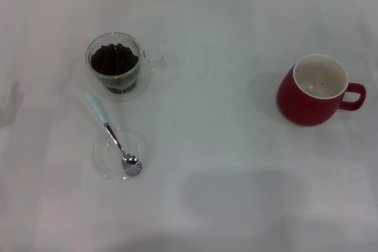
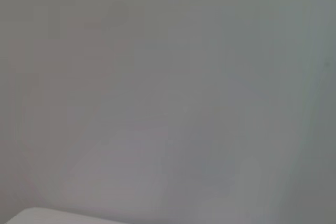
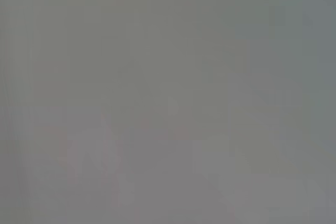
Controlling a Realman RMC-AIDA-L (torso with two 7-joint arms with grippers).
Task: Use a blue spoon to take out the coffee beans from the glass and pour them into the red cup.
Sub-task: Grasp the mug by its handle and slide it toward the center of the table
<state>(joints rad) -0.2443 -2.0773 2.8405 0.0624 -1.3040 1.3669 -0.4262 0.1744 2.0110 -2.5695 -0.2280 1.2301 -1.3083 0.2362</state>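
Note:
In the head view the clear double-walled glass (image 1: 121, 81) stands at the back left, its handle to the right, with a heap of dark coffee beans (image 1: 114, 59) inside. The blue spoon (image 1: 112, 134) lies in front of it, its pale blue handle toward the glass and its metal bowl resting in a flat clear glass dish (image 1: 105, 156). The red cup (image 1: 313, 90) stands upright at the right, its cream inside showing one dark speck, handle to the right. No gripper or arm shows in any view; both wrist views show only a plain grey surface.
All the things sit on a white table (image 1: 212, 146). Faint shadows lie on the table's near edge and far left.

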